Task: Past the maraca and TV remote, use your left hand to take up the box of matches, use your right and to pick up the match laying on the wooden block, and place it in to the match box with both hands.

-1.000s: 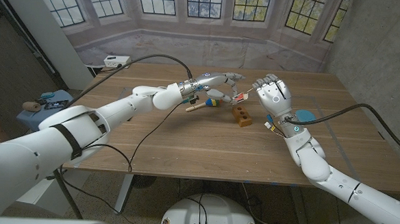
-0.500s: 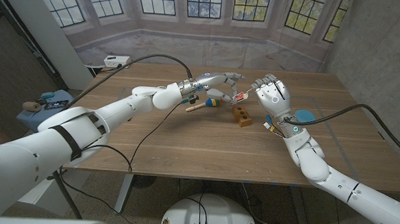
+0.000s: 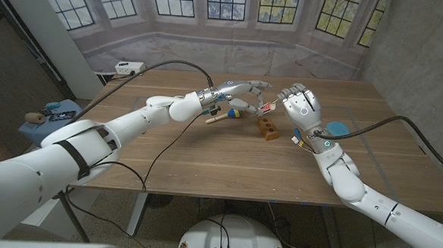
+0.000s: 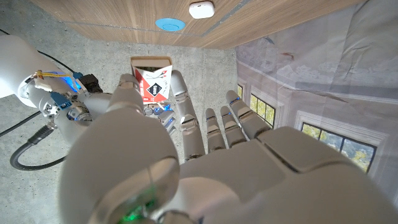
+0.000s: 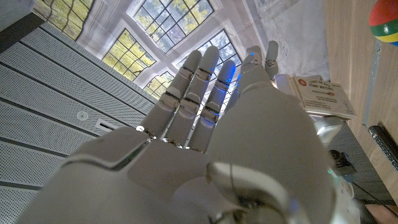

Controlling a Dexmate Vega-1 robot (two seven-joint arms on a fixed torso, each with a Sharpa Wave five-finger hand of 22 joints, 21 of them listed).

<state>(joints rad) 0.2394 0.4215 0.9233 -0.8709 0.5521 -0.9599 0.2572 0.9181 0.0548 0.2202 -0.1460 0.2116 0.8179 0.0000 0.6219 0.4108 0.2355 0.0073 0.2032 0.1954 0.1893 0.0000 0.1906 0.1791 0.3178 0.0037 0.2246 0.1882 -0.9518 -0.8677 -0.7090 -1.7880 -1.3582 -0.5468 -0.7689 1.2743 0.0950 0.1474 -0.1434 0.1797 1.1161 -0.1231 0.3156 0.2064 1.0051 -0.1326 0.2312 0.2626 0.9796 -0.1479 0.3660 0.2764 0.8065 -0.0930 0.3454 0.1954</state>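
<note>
My left hand [image 3: 241,88] is raised over the middle of the table and pinches the small red-and-white matchbox [image 3: 265,106] at its fingertips. The left wrist view shows the matchbox [image 4: 153,84] between my fingers with its tray slid partly out. My right hand [image 3: 302,105] is raised just right of the box, fingers bent toward it. In the right wrist view the matchbox [image 5: 320,96] sits just past my right hand [image 5: 249,124]. A thin match can be made out between the matchbox and my right fingertips. The wooden block [image 3: 267,126] stands below both hands, the maraca [image 3: 233,113] to its left.
A blue disc [image 3: 335,128] lies on the table [image 3: 204,161] right of my right wrist. A white box [image 3: 129,67] sits at the far left corner. A dark remote [image 5: 385,146] lies near the maraca [image 5: 382,22].
</note>
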